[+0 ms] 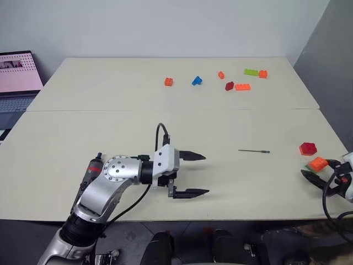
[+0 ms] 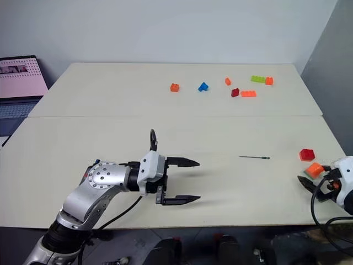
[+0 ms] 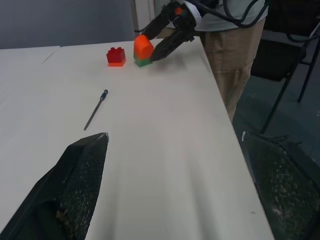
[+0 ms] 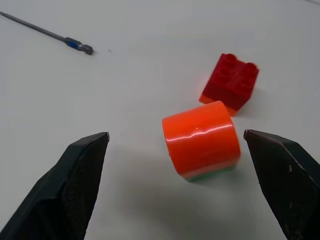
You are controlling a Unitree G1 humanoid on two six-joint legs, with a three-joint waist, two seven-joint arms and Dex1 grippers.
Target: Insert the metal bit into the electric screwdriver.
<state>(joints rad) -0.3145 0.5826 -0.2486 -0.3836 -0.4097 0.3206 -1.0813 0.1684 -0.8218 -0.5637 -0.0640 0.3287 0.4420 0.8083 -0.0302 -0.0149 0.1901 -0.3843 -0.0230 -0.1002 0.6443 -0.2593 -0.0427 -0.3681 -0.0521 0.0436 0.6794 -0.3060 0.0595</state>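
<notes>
Both tools spread: left tool (image 1: pixel 192 174) empty, right tool (image 4: pixel 182 180) w/ orange cylinder (image 4: pixel 201 138) between fingers, untouched; metal bit (image 1: pixel 254 150) on table (image 1: pixel 165 132).

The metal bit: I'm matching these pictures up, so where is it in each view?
Left eye view: metal bit, right of centre.
Right eye view, right of centre.
Left wrist view, upper left.
Right wrist view, top left.
Shared landmark: red brick.

A lab or office test room: two pale tables (image 1: pixel 66 165) pushed together against a bare wall (image 1: pixel 165 25), scattered toy bricks (image 1: pixel 242 86), a laptop (image 1: pixel 16 83) alongside.
</notes>
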